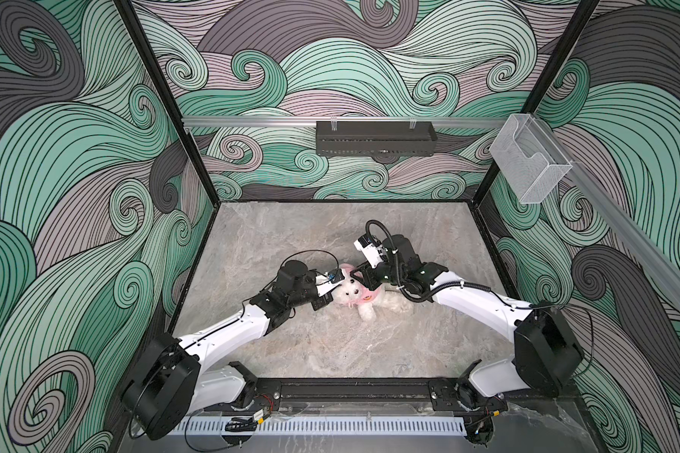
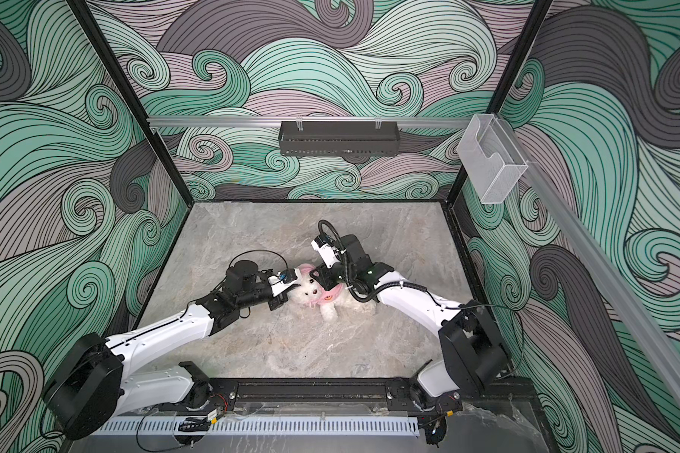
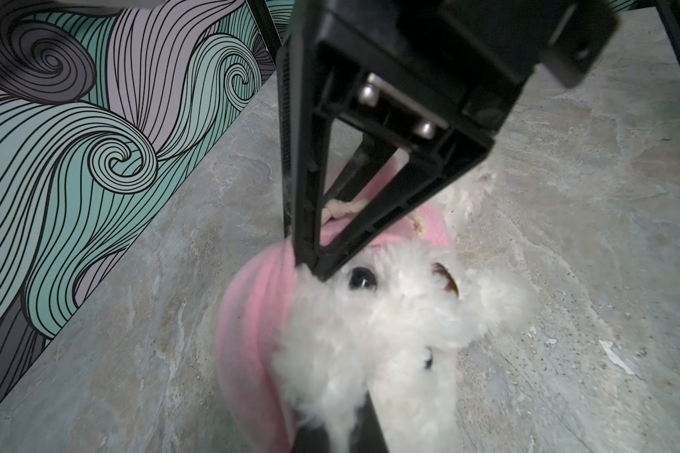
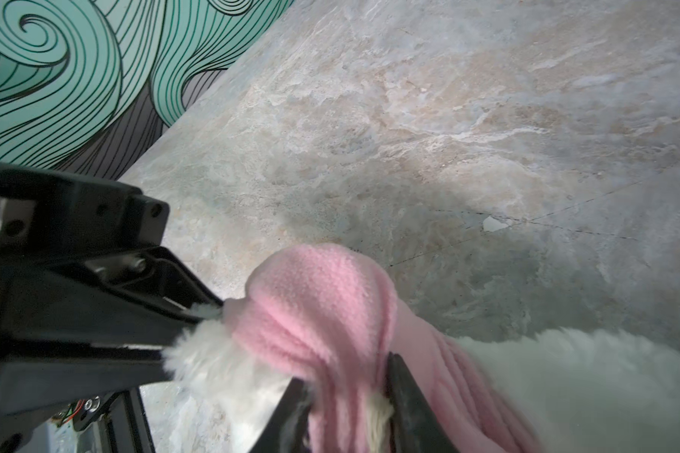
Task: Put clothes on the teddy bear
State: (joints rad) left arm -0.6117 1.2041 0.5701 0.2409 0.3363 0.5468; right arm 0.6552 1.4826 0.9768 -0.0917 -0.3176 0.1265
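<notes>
The small fluffy white plush teddy bear (image 1: 349, 297) lies face-up near the middle of the grey marble-patterned bench (image 1: 330, 353), as both top views show. Its long axis runs roughly parallel to the front edge, with the head toward the left edge and the stubby legs toward the right edge.

The small pink fleece shirt (image 4: 322, 298) is bunched over the crown and the far side of the head, and more of it lies across the chest. The face is bare.

The left claw (image 3: 311, 270) is pressed together. It pinches the shirt's rim just beside the bear's ear, on the side of the head facing the left edge.

The right claw (image 4: 350, 376) sits on the neck side of the same bunch. Its two fingers (image 4: 409, 396) flank a gathered fold that fills the gap between them. It appears to pinch that fold, though how firmly cannot be told.

Both claws thus meet at the head end, close together, while the body trails away beneath the right arm. Judged from this, the coming pull must run along the axis from head to feet, toward the right edge. The right claw lies nearer that path.
</notes>
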